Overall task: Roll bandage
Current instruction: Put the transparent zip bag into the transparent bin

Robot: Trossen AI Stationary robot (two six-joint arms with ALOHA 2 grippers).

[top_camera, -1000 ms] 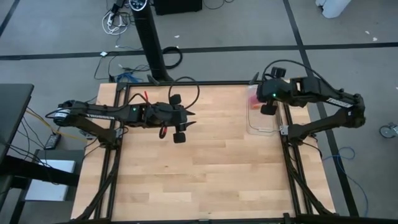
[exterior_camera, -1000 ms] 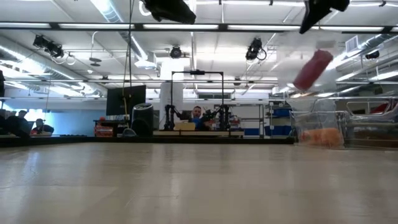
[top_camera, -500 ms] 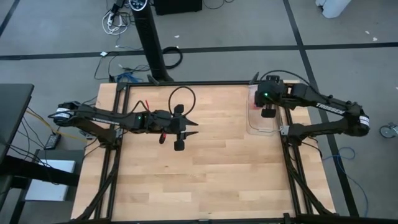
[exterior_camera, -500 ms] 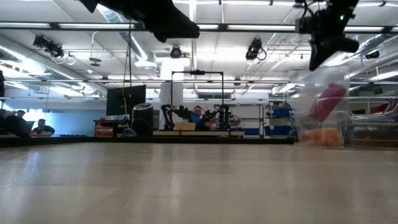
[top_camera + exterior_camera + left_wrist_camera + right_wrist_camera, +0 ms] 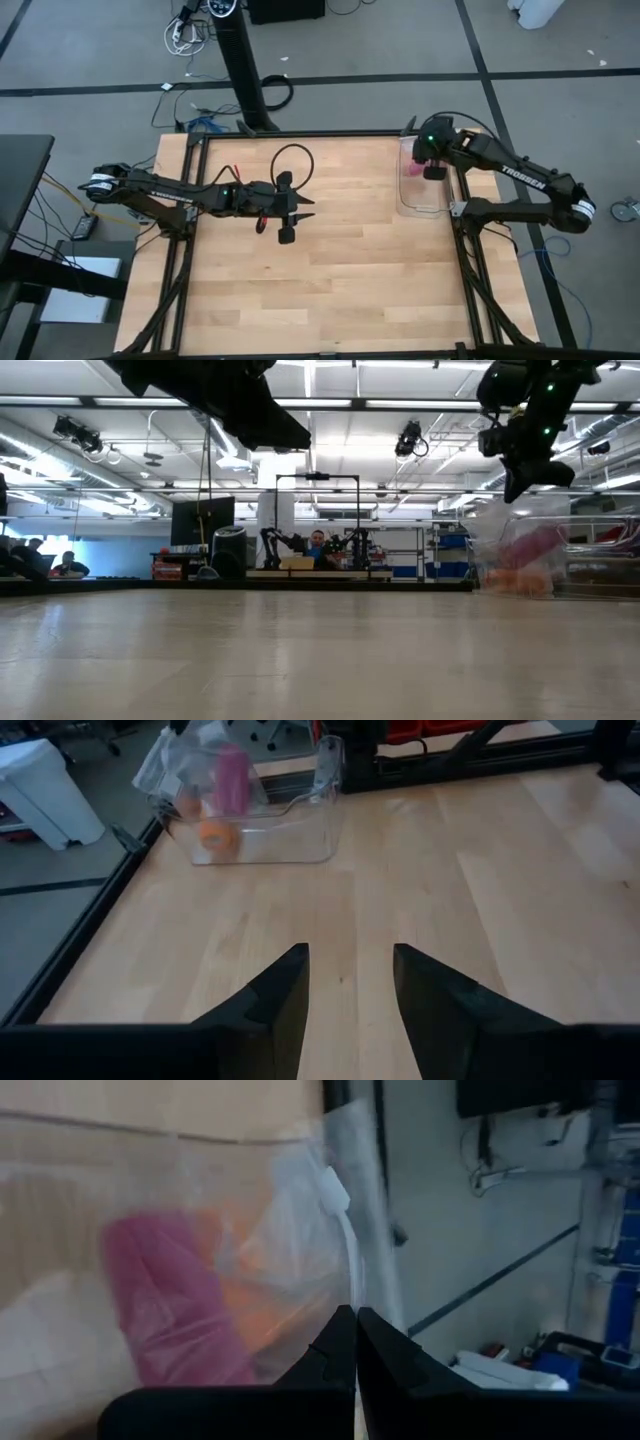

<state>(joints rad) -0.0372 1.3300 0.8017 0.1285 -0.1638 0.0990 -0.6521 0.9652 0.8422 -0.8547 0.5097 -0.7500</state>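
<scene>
The pink bandage roll (image 5: 532, 545) lies tilted inside a clear plastic bin (image 5: 421, 190) at the table's far right, resting on an orange roll (image 5: 513, 580). The pink roll also shows in the left wrist view (image 5: 232, 780) and, behind clear plastic, in the right wrist view (image 5: 170, 1300). My right gripper (image 5: 432, 165) is shut on the top edge of a clear bag with the pink roll in it, above the bin; in the low view (image 5: 522, 475) it is clear of the bin's top. My left gripper (image 5: 285, 215) is open and empty above the table's middle left, its fingers (image 5: 280, 995) pointing toward the bin.
The bin stands against the table's right frame rail (image 5: 458, 215). The bare wooden tabletop (image 5: 340, 270) lies between the two arms. Beyond the table, people sit at desks in the room (image 5: 65, 565).
The pink roll has come down from the air under my right gripper into the bin and now lies on the orange roll. My right gripper has come down toward the bin. My left arm has stretched out lower over the table.
</scene>
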